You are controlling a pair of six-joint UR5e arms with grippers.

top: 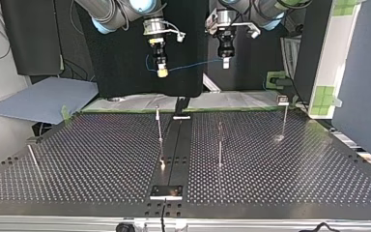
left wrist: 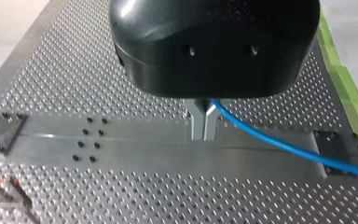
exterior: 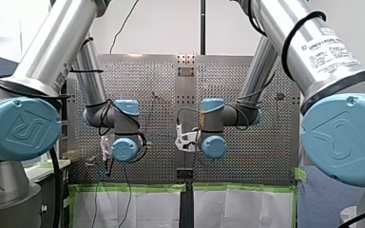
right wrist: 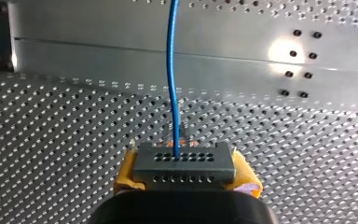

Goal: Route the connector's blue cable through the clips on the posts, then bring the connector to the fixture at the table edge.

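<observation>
Perforated table [top: 77, 164], thin posts [top: 159, 130], central rail [top: 176, 150], green tape [top: 326, 95], black backdrop [top: 121, 63].

A pale wall [exterior: 161, 26] stands behind, and what seems a blue-grey sheet [top: 43, 99] lies beside a dark panel [top: 29, 36].

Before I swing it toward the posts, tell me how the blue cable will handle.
Probably floppy: the blue cable droops in a loose curve between my right pincer and my left pincer. Likely light, being thin beside the connector. It may slip through the left pincer's smooth metal fingers under a pull.
</observation>
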